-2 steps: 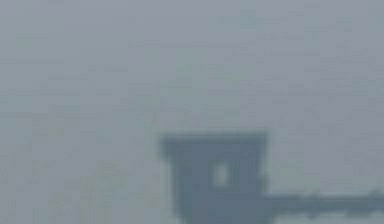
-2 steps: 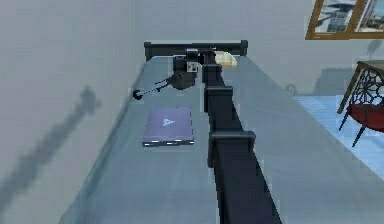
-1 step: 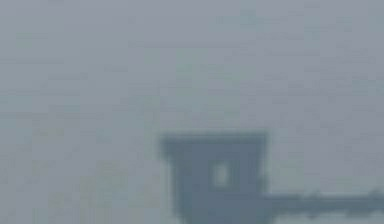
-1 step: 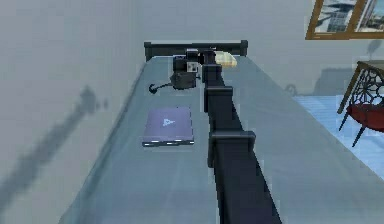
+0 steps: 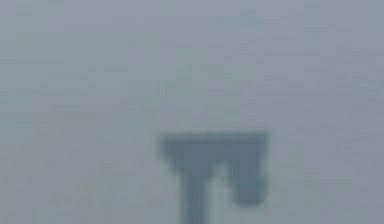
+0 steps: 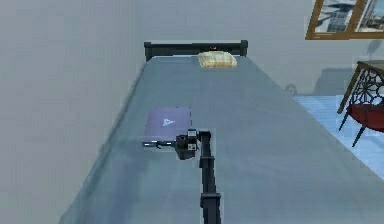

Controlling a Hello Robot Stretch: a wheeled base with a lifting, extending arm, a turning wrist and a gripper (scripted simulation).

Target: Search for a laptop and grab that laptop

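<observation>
In the arm side view a flat purple slab, a closed laptop (image 6: 167, 122) by its shape, lies on a long bed (image 6: 250, 140) with a grey-blue cover, near the bed's left edge. The dark arm (image 6: 208, 185) rises from the bottom edge over the bed. My gripper (image 6: 158, 143) is at the arm's far end, just below the laptop's near edge in the picture. Whether it touches the laptop, or holds anything, I cannot tell.
A dark headboard (image 6: 195, 47) and a yellowish pillow (image 6: 217, 60) mark the bed's far end. At the right stand a red chair with a dark ornate back (image 6: 366, 103) and pale blue floor (image 6: 325, 110). A framed picture (image 6: 345, 18) hangs above. The forward view faces a plain grey wall (image 5: 120, 70).
</observation>
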